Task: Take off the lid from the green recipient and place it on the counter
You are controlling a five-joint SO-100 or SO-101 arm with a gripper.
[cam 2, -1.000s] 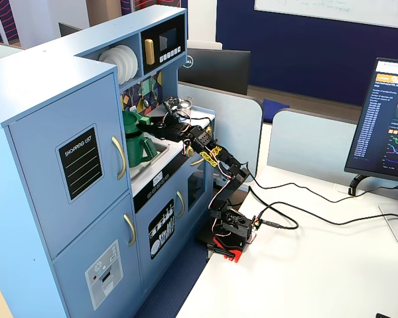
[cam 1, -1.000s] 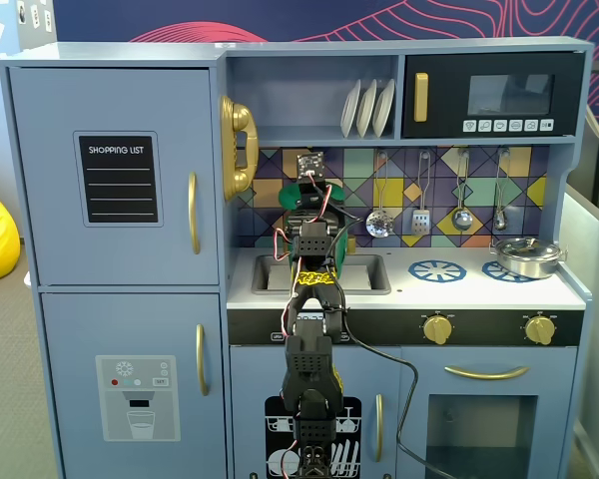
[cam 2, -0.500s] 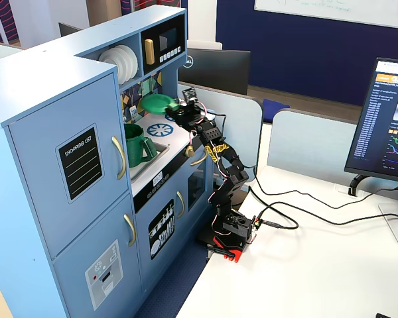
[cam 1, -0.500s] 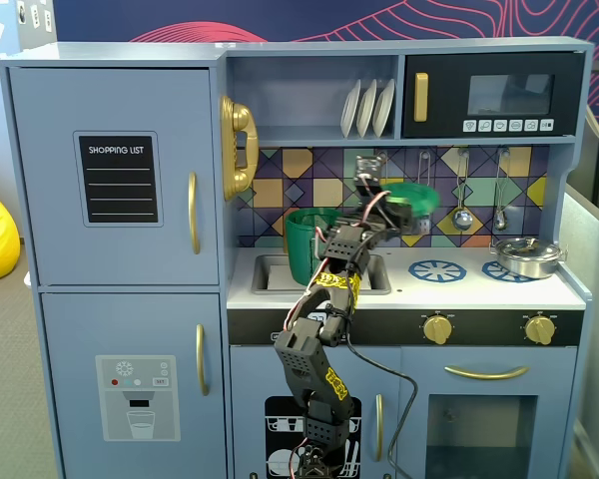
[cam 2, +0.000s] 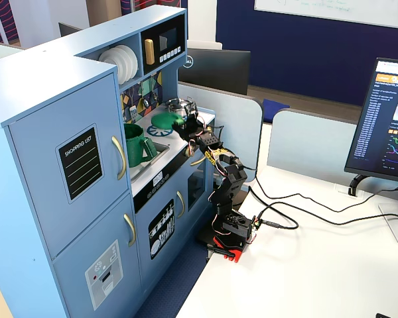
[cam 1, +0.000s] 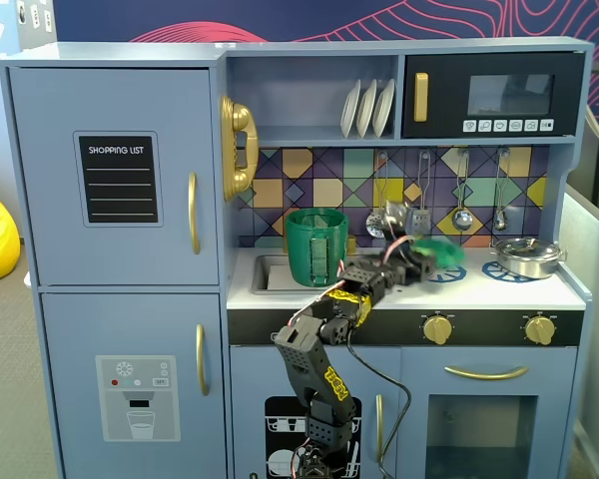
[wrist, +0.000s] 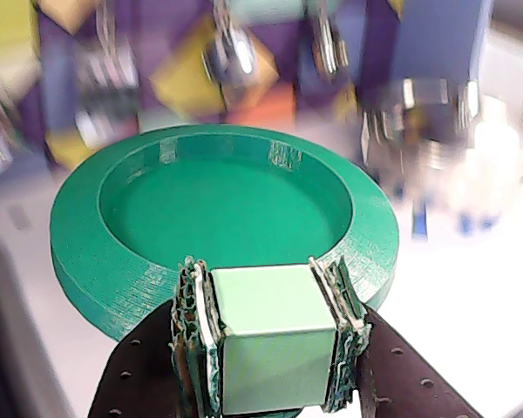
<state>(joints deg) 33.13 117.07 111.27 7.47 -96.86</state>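
Observation:
My gripper point(wrist: 263, 277) is shut on the pale green square tab point(wrist: 275, 335) of the lid point(wrist: 218, 209), a round green disc shown underside up, rim raised. In a fixed view the lid point(cam 1: 442, 249) is blurred and held in the air above the white counter point(cam 1: 499, 291), over a blue burner ring, with my gripper point(cam 1: 424, 259) just left of it. The green recipient point(cam 1: 316, 246) stands open in the sink, left of my gripper. In the other fixed view the lid point(cam 2: 164, 120) hangs right of the recipient point(cam 2: 136, 146).
A silver metal pot point(cam 1: 527, 255) sits on the right burner; it also shows in the other fixed view point(cam 2: 179, 106). Utensils point(cam 1: 463, 190) hang on the tiled back wall. The recessed sink point(cam 1: 268, 272) lies under the recipient. Knobs point(cam 1: 437, 328) line the front below the counter.

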